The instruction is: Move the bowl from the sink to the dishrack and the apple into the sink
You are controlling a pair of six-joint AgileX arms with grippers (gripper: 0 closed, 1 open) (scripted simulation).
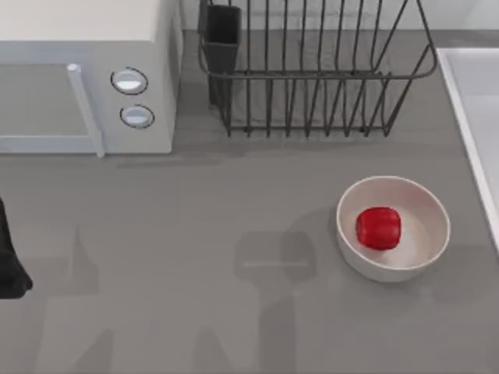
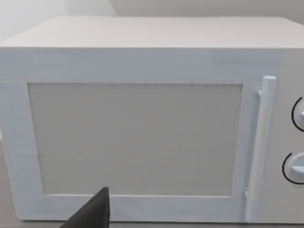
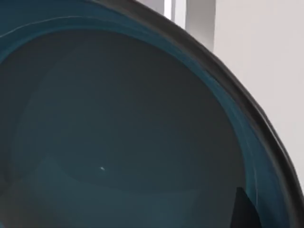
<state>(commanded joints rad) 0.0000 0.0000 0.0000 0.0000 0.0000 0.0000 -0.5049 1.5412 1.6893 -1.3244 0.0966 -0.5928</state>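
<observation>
The blue bowl (image 3: 118, 123) is very close in the right wrist view, dark teal inside with a dark rim, and a dark part of my right gripper (image 3: 244, 209) shows just inside that rim. Pale sink wall (image 3: 266, 57) stands behind it. From above, the sink's light rim (image 1: 460, 101) runs along the table's right edge. The red apple (image 1: 379, 227) lies inside an off-white bowl (image 1: 425, 257) at the right of the table. The dark wire dishrack (image 1: 312, 75) stands at the back, holding nothing. My left arm (image 1: 12, 265) is parked at the left edge.
A white microwave (image 1: 86, 78) occupies the back left, and its door (image 2: 137, 137) faces the left wrist camera with a dark tip of the left gripper (image 2: 92, 213) before it. A black utensil cup (image 1: 222, 35) sits at the dishrack's left corner. Grey tabletop (image 1: 234, 234) lies between.
</observation>
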